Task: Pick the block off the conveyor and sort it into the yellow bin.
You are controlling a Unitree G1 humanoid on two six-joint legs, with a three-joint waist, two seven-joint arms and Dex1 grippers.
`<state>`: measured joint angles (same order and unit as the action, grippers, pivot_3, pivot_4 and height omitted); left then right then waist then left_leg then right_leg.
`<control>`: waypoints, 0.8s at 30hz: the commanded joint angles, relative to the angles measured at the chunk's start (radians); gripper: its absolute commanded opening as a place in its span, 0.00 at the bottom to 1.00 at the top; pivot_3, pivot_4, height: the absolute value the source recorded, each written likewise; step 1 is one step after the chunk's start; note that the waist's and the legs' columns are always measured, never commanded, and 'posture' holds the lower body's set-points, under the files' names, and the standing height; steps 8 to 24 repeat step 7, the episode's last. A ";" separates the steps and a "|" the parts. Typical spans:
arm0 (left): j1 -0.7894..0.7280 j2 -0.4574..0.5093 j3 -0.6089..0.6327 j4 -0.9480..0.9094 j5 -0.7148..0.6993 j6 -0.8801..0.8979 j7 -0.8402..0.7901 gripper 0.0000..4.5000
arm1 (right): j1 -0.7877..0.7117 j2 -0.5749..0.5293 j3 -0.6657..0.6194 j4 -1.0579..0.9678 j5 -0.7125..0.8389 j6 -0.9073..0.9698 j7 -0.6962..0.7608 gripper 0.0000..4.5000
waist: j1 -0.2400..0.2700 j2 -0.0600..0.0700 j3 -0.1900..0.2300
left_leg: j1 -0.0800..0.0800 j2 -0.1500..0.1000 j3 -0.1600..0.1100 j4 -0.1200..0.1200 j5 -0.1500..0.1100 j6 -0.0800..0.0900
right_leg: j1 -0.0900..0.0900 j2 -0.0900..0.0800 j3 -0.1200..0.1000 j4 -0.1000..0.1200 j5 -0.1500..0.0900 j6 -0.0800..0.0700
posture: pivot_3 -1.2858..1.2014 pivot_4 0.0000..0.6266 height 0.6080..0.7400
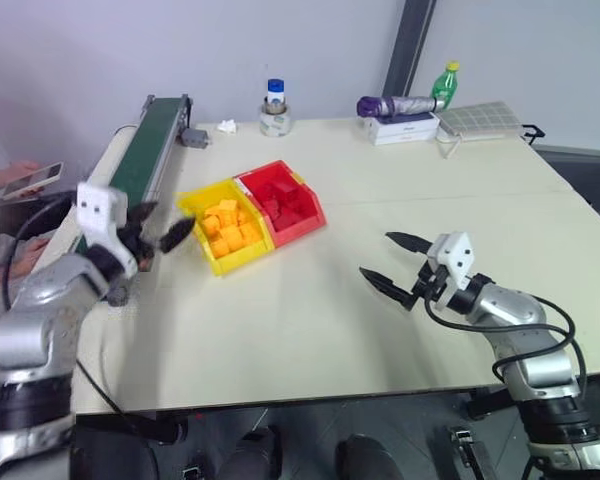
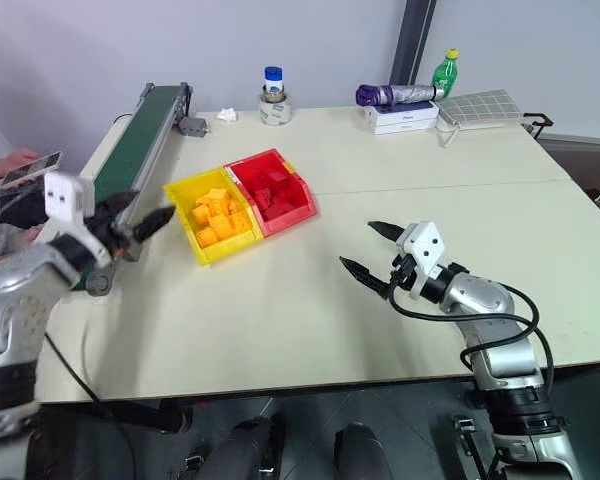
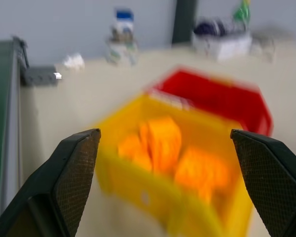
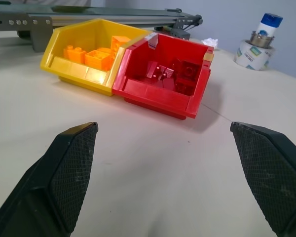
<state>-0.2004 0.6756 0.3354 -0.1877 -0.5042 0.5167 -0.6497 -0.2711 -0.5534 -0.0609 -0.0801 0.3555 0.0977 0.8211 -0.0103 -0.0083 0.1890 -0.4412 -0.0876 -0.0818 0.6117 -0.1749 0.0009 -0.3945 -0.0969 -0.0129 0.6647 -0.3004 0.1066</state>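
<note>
Yellow-orange blocks [image 1: 227, 228] sit heaped in the yellow bin [image 1: 212, 262] just ahead of the left gripper [image 1: 160, 226], jaws wide and empty beside the conveyor [image 1: 140, 160], likely post-drop, while the right gripper [image 1: 392, 262] waits wide open over the worktop [image 1: 310, 320].

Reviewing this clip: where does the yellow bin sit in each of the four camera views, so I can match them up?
Left eye view: yellow bin, left of centre.
Right eye view: left of centre, beside the conveyor.
Left wrist view: centre, between the left gripper fingers.
Right wrist view: upper left.
Shared landmark: the red bin joined to it.
</note>
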 commanded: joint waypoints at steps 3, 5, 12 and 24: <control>0.160 0.043 0.056 -0.119 0.038 -0.148 -0.086 0.99 | -0.033 -0.002 -0.024 -0.011 0.015 -0.011 0.008 1.00 | 0.007 0.000 0.000 | 0.000 0.000 0.000 0.000 -0.001 -0.002 | 0.000 0.000 0.000 -0.001 -0.001 -0.003 | 0.52 0.24 1.00; 0.176 0.044 0.084 -0.139 0.011 -0.152 -0.093 0.99 | -0.030 -0.004 -0.028 -0.007 0.015 -0.015 0.012 1.00 | 0.016 0.000 0.000 | 0.000 0.000 -0.001 0.000 -0.002 -0.002 | -0.003 0.000 0.000 -0.002 -0.001 -0.004 | 0.52 0.24 1.00; 0.181 0.042 0.112 -0.146 -0.030 -0.133 -0.107 0.99 | -0.026 -0.006 -0.029 -0.005 0.014 -0.018 0.015 1.00 | 0.018 0.000 0.000 | 0.000 0.000 0.000 0.000 -0.002 -0.002 | -0.003 0.000 0.000 -0.003 -0.001 -0.005 | 0.52 0.24 1.00; 0.181 0.042 0.112 -0.146 -0.030 -0.133 -0.107 0.99 | -0.026 -0.006 -0.029 -0.005 0.014 -0.018 0.015 1.00 | 0.018 0.000 0.000 | 0.000 0.000 0.000 0.000 -0.002 -0.002 | -0.003 0.000 0.000 -0.003 -0.001 -0.005 | 0.52 0.24 1.00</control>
